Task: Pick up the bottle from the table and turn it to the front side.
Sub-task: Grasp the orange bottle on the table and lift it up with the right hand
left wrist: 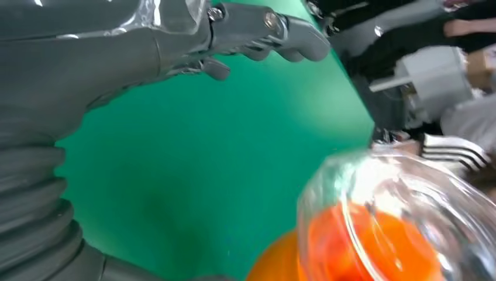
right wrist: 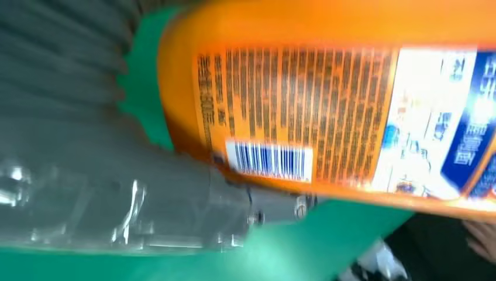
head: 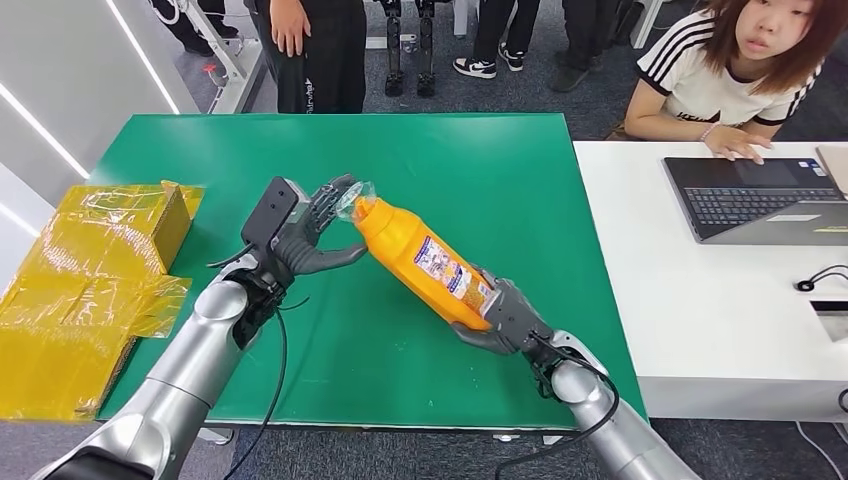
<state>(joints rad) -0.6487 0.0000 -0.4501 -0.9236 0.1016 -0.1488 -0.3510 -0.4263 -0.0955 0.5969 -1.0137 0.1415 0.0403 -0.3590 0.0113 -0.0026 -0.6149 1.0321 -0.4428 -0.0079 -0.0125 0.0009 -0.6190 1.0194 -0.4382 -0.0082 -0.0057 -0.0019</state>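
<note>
Orange plastic bottle (head: 425,262) with printed label and clear cap: held above the middle of the green bench (head: 480,150), lying slantwise, cap end far-left, base end near-right. Barcode and small print face the right wrist camera.

Right hand (head: 505,318): fingers closed round the bottle's base end, carrying it.

Left hand (head: 312,232): fingers parted and curved, thumb reaching toward the bottle's neck, fingertips at the cap; whether they grip it cannot be told.

Yellow wrapped cartons (head: 95,275): left of the bench.

White desk with dark laptop (head: 755,200): right, a seated person behind it.
</note>
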